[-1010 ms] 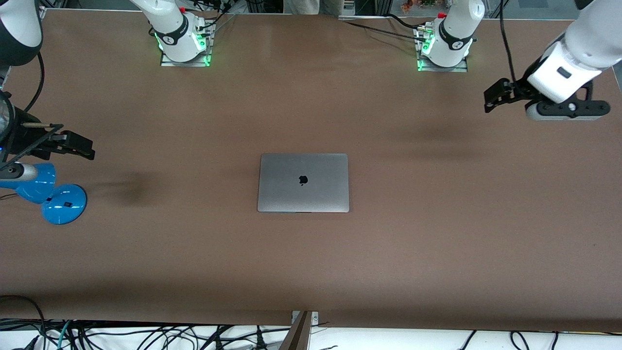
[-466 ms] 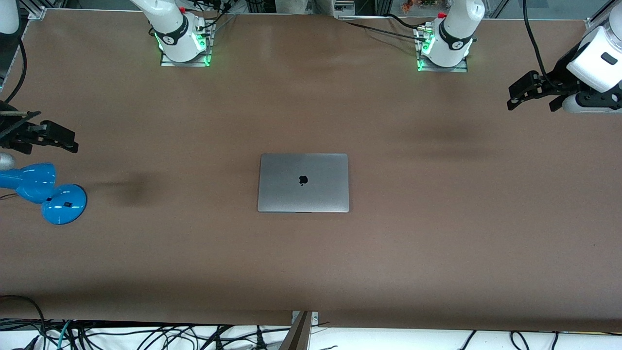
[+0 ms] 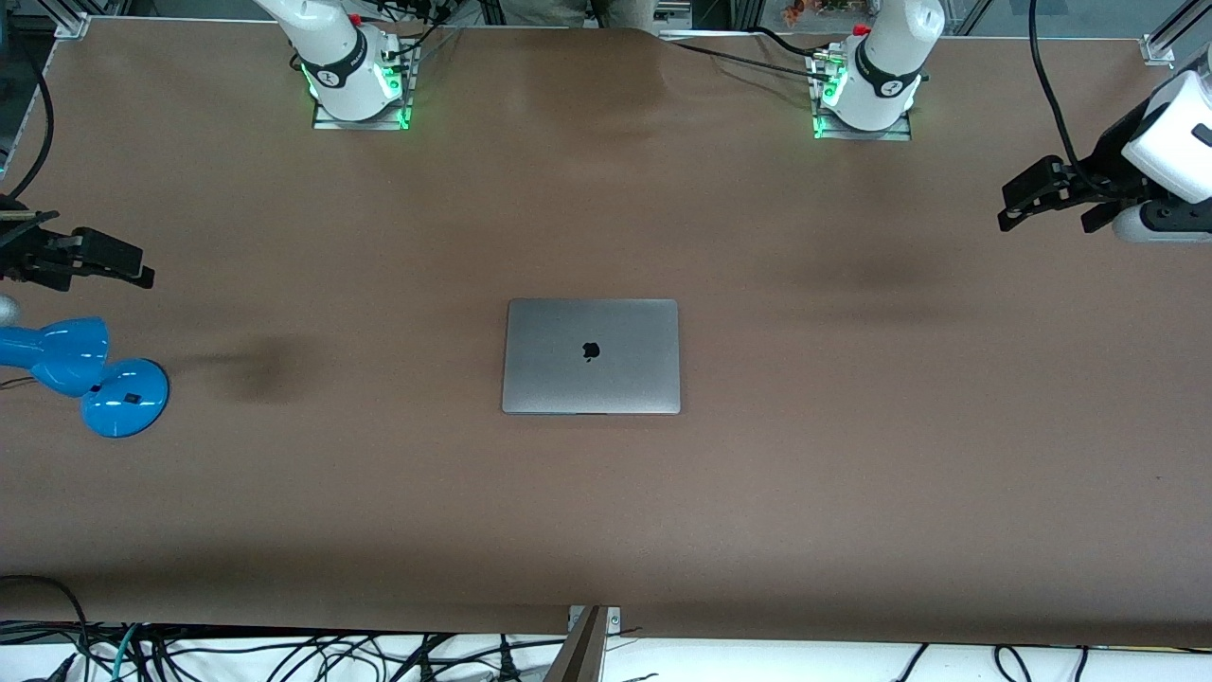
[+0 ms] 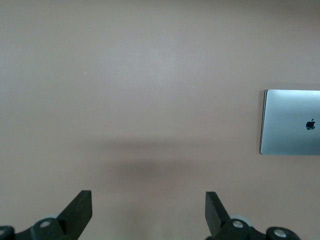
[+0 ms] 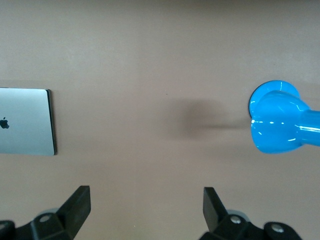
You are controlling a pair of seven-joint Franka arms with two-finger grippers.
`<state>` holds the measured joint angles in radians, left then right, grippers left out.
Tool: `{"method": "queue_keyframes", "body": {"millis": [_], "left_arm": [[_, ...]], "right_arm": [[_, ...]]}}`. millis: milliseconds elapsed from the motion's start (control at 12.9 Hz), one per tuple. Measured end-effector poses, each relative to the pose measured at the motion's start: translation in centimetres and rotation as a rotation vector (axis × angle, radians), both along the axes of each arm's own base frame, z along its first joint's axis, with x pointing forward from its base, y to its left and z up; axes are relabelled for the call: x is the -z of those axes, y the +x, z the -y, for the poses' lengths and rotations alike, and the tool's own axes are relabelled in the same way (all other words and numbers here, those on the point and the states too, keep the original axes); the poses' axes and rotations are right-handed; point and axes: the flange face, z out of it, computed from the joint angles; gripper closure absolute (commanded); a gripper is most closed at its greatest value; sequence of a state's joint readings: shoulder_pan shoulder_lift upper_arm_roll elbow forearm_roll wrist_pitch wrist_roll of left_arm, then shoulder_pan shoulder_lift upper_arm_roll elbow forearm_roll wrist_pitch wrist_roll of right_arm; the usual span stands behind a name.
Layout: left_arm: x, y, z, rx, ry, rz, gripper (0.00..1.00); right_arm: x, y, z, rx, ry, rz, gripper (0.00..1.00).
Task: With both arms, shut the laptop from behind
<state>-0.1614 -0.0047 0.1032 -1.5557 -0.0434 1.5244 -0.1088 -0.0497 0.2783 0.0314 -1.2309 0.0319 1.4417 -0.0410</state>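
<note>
The silver-grey laptop point(image 3: 591, 356) lies shut and flat in the middle of the brown table point(image 3: 606, 511), its dark apple logo up. It also shows in the left wrist view point(image 4: 291, 122) and in the right wrist view point(image 5: 26, 121). My left gripper point(image 3: 1027, 194) is open and empty, up over the table's edge at the left arm's end; its fingertips point(image 4: 80, 205) stand wide apart. My right gripper point(image 3: 118, 263) is open and empty, up over the right arm's end of the table, above the blue lamp; its fingertips point(image 5: 80, 200) stand wide apart.
A blue lamp point(image 3: 90, 374) stands on the table at the right arm's end, also in the right wrist view point(image 5: 280, 117). The two arm bases point(image 3: 355, 80) point(image 3: 866, 90) stand along the table's edge farthest from the front camera. Cables hang by the nearest edge.
Both arms have drawn outward toward the table's ends, away from the laptop. The laptop has stayed shut and still.
</note>
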Motion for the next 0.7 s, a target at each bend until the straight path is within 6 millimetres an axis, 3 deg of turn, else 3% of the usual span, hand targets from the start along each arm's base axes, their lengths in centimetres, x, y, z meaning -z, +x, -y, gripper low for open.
{"method": "queue_keyframes", "body": {"millis": [699], "left_arm": [[0.73,0.43,-0.95,-0.015,0.024,-0.016,0.00]], "right_arm": [[-0.09,-0.04,-0.23,-0.004,-0.003,0.001,0.00]]}}
